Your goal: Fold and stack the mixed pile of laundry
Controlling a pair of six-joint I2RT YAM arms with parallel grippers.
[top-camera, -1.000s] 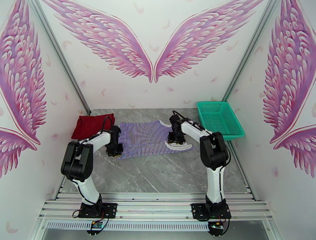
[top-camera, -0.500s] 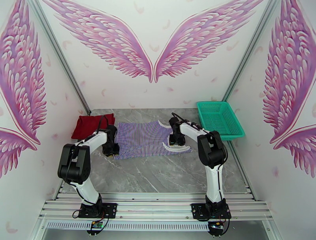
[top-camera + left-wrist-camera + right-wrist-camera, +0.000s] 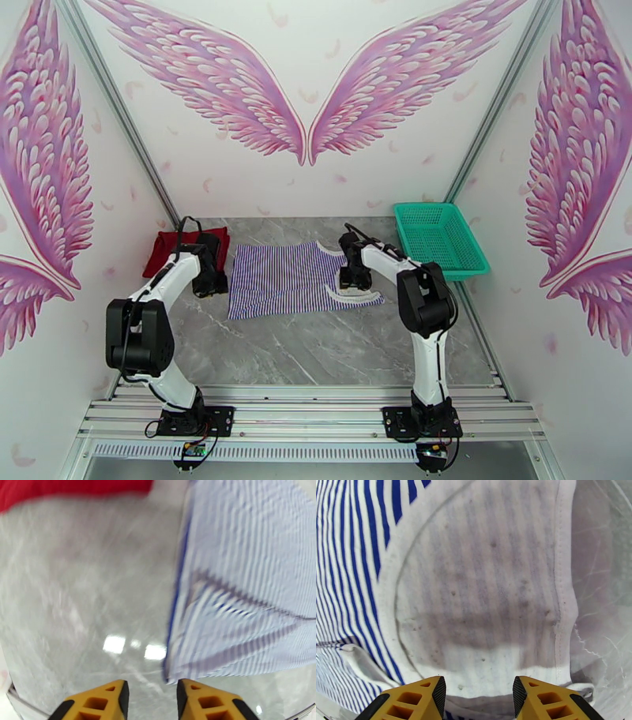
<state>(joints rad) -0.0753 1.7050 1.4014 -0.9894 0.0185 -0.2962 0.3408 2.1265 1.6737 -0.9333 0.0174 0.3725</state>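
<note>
Two soft garments on the grey marbled bench (image 3: 316, 347): the thin blue-and-white striped cloth shirt (image 3: 284, 276) lies flat, long axis nine to three o'clock, the plain dark red T-shirt (image 3: 183, 249) compact at its ten. Left tool (image 3: 152, 689), released and empty, has the shirt's near corner at one o'clock; right tool (image 3: 479, 689), jaws apart, hovers over the white-trimmed neck end

and here's the grey marble tabletop (image 3: 316, 347): striped shirt (image 3: 284, 276) spread flat at centre, dark red t-shirt (image 3: 170, 251) lying at ten o'clock, teal basket (image 3: 438, 237) sitting at two o'clock.
</note>
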